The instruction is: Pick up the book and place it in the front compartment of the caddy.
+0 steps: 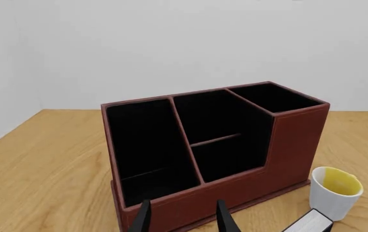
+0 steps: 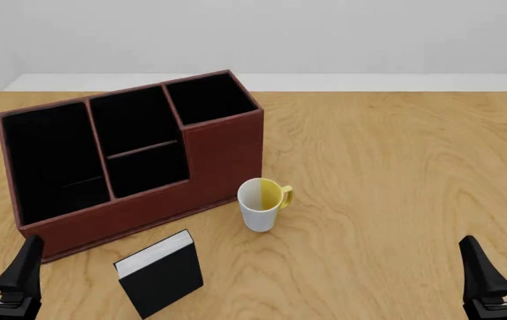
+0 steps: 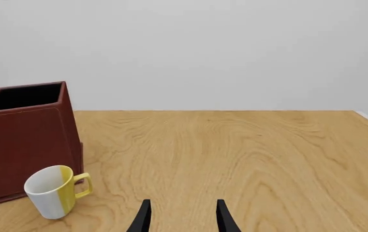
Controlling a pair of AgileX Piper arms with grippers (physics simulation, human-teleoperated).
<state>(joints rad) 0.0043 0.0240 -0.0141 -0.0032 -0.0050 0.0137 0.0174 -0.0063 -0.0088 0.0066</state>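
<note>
The book (image 2: 160,273) stands upright on the light wooden table (image 2: 396,167) just in front of the caddy (image 2: 128,160), white page edge up, its black cover showing no title I can read, with plain pale walls behind. A white-and-yellow mug (image 2: 261,203) sits beside the caddy's right end. Both the left gripper (image 2: 0,270) and the right gripper (image 2: 502,267) are cut off at the near edge, jaws parted and holding nothing.
</note>
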